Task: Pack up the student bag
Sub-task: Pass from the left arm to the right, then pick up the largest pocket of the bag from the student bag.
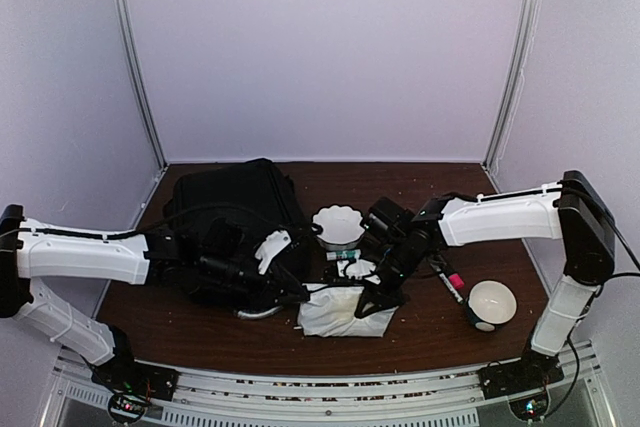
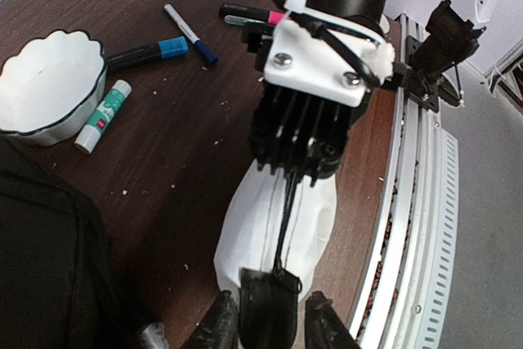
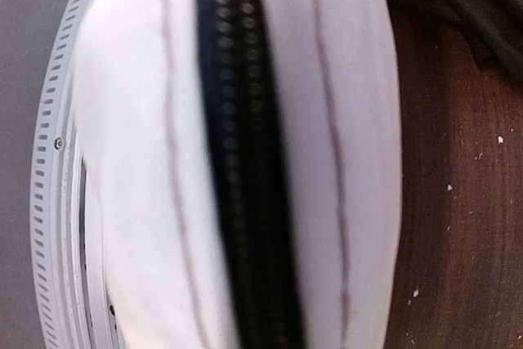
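The student bag (image 1: 228,209) lies at the left rear of the table, its black fabric filling the left wrist view's lower left (image 2: 49,267). In front of it lies a white pouch (image 1: 335,312) with a black zip. My left gripper (image 2: 271,328) stands slightly open around the zip's black pull tab (image 2: 274,304), with a thin gap beside the tab. My right gripper (image 2: 298,171) comes down on the pouch's far end and is shut on it. In the right wrist view the pouch (image 3: 343,145) fills the frame and hides the fingers.
A white fluted bowl (image 1: 338,224) stands behind the pouch, with a glue stick (image 2: 104,116) beside it. Markers (image 2: 147,52) lie on the brown table, one with a pink cap (image 1: 452,283). A round white bowl (image 1: 491,303) sits at the right. The slotted front rail (image 2: 417,226) runs close by.
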`<state>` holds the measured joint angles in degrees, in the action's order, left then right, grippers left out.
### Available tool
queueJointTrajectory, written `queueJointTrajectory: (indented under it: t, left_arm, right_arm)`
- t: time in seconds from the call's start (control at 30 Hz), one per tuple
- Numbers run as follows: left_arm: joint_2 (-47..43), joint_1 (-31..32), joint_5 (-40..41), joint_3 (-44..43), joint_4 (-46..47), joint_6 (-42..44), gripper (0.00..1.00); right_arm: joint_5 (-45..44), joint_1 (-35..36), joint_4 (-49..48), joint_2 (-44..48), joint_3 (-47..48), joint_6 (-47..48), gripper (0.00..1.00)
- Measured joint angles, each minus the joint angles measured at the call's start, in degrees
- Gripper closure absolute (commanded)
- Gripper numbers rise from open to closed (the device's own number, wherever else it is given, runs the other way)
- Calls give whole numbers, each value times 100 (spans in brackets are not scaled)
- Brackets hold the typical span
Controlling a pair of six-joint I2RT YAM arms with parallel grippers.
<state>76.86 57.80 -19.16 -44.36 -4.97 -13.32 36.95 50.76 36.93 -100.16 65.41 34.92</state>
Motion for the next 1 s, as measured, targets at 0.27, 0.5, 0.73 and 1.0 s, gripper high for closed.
queueJointTrajectory:
  t: [0.27, 0.5, 0.73, 1.0]
  left_arm:
    - [-953, 0, 772, -415, -1519, 66, 53]
    - [-852, 0, 2070, -1202, -3187, 391, 48]
    - [4, 0, 2999, -1268, -3952, 721, 29]
    - [638, 7, 3501, -1266, -3663, 964, 33]
  right_arm:
    - [-496, 2, 647, 706, -24, 264, 89]
    - [-955, 2, 951, 1867, -498, 452, 89]
    - [-1346, 2, 1043, 2155, -922, 407, 90]
    - [-1532, 0, 855, 2223, -1056, 208, 91]
